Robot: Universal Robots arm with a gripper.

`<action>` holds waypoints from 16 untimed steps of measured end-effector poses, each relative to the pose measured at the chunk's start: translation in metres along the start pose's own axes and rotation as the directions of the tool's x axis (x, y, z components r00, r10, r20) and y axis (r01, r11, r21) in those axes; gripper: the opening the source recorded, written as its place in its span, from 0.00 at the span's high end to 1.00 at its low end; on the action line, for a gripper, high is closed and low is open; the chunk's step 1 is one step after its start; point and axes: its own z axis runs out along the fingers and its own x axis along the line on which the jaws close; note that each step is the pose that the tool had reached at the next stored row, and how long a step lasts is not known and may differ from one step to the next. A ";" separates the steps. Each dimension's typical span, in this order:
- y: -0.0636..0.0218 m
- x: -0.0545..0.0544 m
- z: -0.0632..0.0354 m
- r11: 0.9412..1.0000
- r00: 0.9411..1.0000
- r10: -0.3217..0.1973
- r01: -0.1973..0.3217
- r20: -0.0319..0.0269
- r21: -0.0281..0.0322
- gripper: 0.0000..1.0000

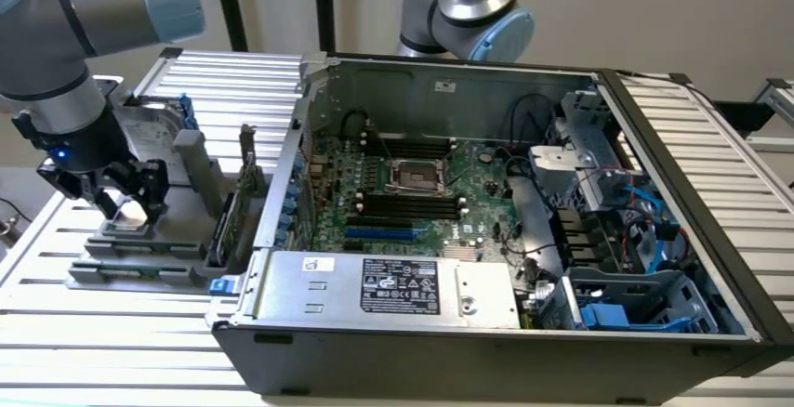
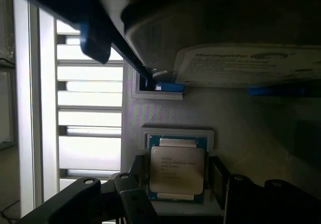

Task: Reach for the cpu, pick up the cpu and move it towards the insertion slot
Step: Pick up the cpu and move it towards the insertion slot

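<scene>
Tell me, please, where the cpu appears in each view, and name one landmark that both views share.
Exterior view: the cpu is at the exterior view's left, in the grey holder, directly under the end effector.
Wrist view: the cpu lies flat in a pale frame, printed side up.
Shared landmark: the hard drive with blue brackets, just beyond the cpu.

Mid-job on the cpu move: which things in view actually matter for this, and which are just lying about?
Belong to the job:
- the cpu, with the gripper down over it
- the insertion slot on the green board

Just lying about:
- the hard drive beside the cpu
- the black memory slots
- the power supply
</scene>
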 end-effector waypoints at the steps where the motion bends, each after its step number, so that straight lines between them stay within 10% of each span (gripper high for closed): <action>1: 0.0000 0.000 0.0000 1.000 1.000 0.000 0.000 0.000 0.000 0.38; 16: 0.0005 0.000 -0.0001 1.000 1.000 0.000 0.000 -0.003 0.004 0.45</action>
